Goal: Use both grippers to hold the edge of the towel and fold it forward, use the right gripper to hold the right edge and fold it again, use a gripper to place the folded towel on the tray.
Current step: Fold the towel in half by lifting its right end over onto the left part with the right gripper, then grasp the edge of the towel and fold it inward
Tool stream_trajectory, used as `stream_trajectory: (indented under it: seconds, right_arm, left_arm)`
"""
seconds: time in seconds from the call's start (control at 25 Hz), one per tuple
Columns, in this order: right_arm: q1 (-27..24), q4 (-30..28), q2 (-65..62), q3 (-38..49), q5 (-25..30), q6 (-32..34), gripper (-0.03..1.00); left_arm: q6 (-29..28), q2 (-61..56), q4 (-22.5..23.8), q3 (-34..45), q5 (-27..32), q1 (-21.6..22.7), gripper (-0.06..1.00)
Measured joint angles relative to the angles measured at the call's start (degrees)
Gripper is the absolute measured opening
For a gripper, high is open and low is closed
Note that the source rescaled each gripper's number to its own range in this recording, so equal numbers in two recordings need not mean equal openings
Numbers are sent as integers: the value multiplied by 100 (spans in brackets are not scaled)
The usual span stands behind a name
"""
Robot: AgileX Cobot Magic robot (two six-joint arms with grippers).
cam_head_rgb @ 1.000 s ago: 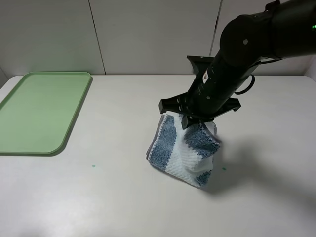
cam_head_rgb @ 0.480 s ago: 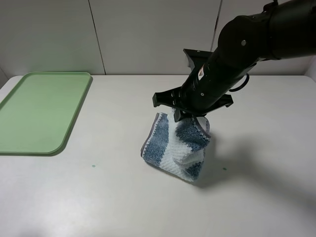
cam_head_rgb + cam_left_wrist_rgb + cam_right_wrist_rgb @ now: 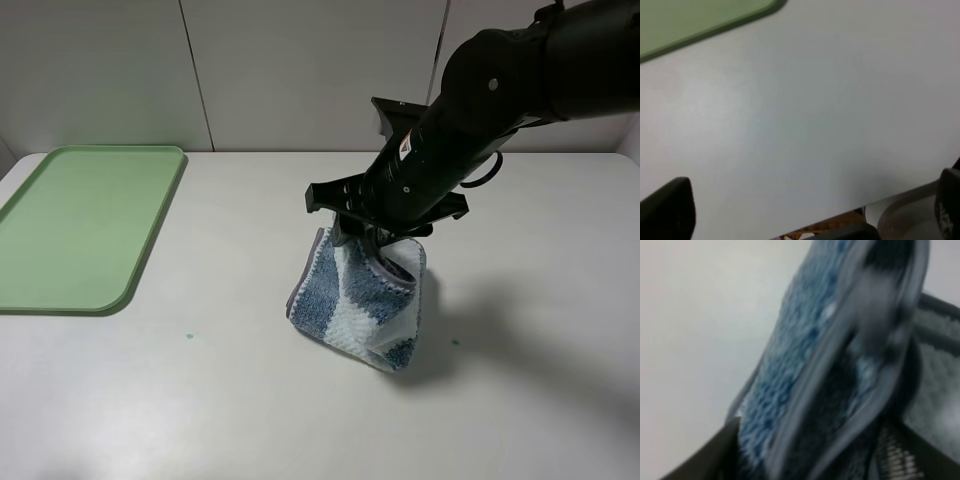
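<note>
tray [image 3: 80,225]: far left, its left end cut off.
left gripper [image 3: 805,212]: only dark corners show in its wrist view; jaws wide open.
towel [image 3: 355,300]: centre, bunched, lower end on surface [image 3: 200,400].
right gripper [image 3: 375,240]: jaws clamped on blurred hem [image 3: 815,385]; label [image 3: 407,148] unreadable.

I count one striped towel [image 3: 355,300], one light green tray [image 3: 80,225], one white table [image 3: 220,410], two tiny green specks [image 3: 188,336] on it, and one black arm [image 3: 490,90] in my high view, carrying the right gripper [image 3: 374,244].
</note>
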Motion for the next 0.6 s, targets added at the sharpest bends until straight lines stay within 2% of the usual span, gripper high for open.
stream_trajectory:
  seconds: [0.16, 0.2, 0.44, 0.6]
  right_arm:
    - [149, 122, 0, 0, -366, 0, 73]
    - [149, 122, 0, 0, -366, 0, 73]
    - [517, 151, 0, 0, -1179, 0, 75]
    - [679, 158, 0, 0, -1403, 0, 75]
  left_arm:
    - [0, 0, 0, 0, 0, 0, 95]
    - [0, 0, 0, 0, 0, 0, 95]
    - [0, 0, 0, 0, 0, 0, 95]
    - [0, 0, 0, 0, 0, 0, 95]
